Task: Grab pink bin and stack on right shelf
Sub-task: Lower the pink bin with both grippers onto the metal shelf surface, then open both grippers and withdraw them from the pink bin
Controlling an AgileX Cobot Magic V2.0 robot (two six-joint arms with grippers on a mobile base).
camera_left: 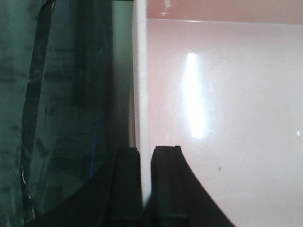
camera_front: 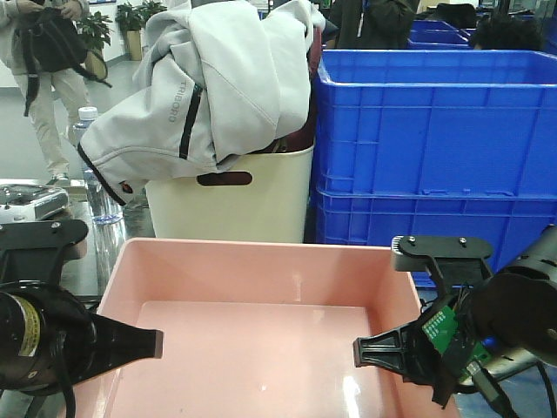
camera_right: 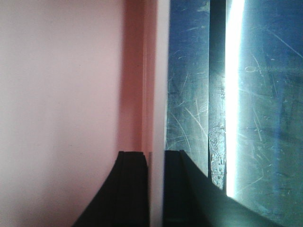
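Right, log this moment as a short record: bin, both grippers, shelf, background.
pink bin: empty, gripped at both side walls
left gripper: shut on the bin's left wall
right gripper: shut on the bin's right wall
right shelf: shiny top shows outside both walls; contact with the bin cannot be told
behind: cream bin with grey jacket, stacked blue crates

pink bin [camera_front: 261,266]: pale pink, white glare | blue crates [camera_front: 435,131]: saturated blue | cream bin [camera_front: 270,207]: cream, dark-red slot | jacket [camera_front: 226,78]: light grey, black trim | left gripper [camera_left: 146,184], right gripper [camera_right: 156,189]: black | right shelf [camera_left: 61,118]: blue-green sheen, black line
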